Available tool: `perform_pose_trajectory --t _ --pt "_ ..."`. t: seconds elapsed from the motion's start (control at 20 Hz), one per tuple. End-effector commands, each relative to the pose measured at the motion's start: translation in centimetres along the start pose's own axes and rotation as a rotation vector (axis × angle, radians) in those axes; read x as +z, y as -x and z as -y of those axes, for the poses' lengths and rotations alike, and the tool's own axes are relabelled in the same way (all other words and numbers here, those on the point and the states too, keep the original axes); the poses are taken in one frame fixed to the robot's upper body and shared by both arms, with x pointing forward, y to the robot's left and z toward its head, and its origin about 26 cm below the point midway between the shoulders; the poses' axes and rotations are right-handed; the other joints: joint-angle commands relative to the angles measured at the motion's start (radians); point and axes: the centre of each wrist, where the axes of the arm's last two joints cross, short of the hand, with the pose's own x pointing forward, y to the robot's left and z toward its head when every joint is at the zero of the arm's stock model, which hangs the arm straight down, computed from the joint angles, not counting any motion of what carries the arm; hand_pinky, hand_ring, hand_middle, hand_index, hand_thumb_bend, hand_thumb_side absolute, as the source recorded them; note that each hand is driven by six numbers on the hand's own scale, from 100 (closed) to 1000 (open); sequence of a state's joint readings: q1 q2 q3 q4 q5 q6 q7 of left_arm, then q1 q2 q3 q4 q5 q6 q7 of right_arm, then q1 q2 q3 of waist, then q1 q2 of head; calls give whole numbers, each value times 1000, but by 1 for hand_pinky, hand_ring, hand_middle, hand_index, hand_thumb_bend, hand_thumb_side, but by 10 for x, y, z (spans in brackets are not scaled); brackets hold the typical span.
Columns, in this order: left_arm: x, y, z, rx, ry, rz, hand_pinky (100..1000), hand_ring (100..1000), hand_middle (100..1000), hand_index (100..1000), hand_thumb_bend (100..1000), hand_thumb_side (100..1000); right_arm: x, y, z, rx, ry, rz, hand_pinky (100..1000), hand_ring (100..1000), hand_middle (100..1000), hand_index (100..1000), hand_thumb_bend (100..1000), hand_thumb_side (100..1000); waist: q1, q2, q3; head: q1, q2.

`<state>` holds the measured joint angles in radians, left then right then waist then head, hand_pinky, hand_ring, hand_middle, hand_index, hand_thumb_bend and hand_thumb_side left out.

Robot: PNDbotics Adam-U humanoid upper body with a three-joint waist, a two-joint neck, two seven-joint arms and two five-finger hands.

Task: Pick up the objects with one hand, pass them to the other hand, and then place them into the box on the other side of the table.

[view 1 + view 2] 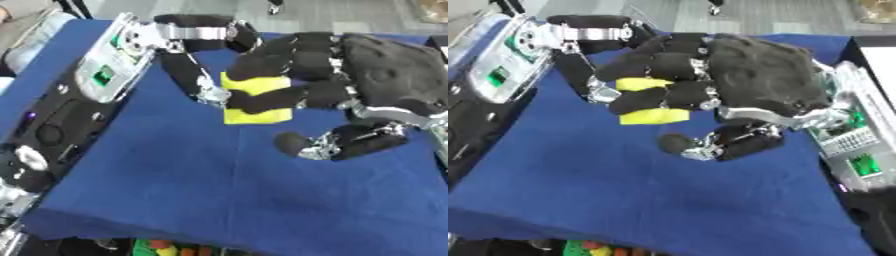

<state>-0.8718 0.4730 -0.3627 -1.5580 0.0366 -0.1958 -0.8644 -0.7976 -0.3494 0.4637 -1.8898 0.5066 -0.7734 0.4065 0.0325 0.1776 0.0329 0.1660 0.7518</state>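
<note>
A yellow block (255,115) hangs above the blue table (219,195), near its far middle, caught between my two hands. My right hand (385,75) comes in from the right. Its black fingers (280,98) are curled across the block's front, and its thumb (337,142) sticks out below, clear of the block. My left hand (185,67) reaches in from the upper left. One of its fingers runs down to the block's left edge and others arch over the top behind the right hand's fingers. Most of the block is hidden by fingers.
My left forearm (79,105) lies along the table's left edge and my right forearm (855,150) along the right edge. Small green, red and orange things (166,247) show below the near edge. A white surface with a dark rim (881,60) sits at the far right.
</note>
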Motion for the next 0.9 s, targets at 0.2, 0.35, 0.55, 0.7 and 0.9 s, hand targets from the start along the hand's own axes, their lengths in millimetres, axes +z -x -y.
perform_pose_trajectory --t 0.2,0.35,0.55,0.7,0.9 --pt "-4 -18 -9 9 16 43 721 505 430 607 100 556 -2 2 4 80 -77 74 866 911 983 893 215 100 2 -22 2 -5 3" --pt "-5 -24 -8 26 29 56 722 506 432 608 100 564 -2 3 3 95 -78 74 854 902 987 889 223 100 3 -23 2 -6 3" --pt "-5 -28 -8 45 42 69 726 509 435 611 100 577 -1 3 1 111 -74 73 836 887 988 881 248 100 4 -23 2 -8 4" --pt "-5 -30 -7 56 45 78 726 509 435 611 100 579 -1 3 1 126 -71 70 828 880 988 877 258 100 4 -23 3 -9 6" --pt "-5 -33 -7 66 47 85 727 509 436 611 100 583 -1 3 1 150 -65 66 802 857 987 864 293 100 4 -24 3 -10 7"
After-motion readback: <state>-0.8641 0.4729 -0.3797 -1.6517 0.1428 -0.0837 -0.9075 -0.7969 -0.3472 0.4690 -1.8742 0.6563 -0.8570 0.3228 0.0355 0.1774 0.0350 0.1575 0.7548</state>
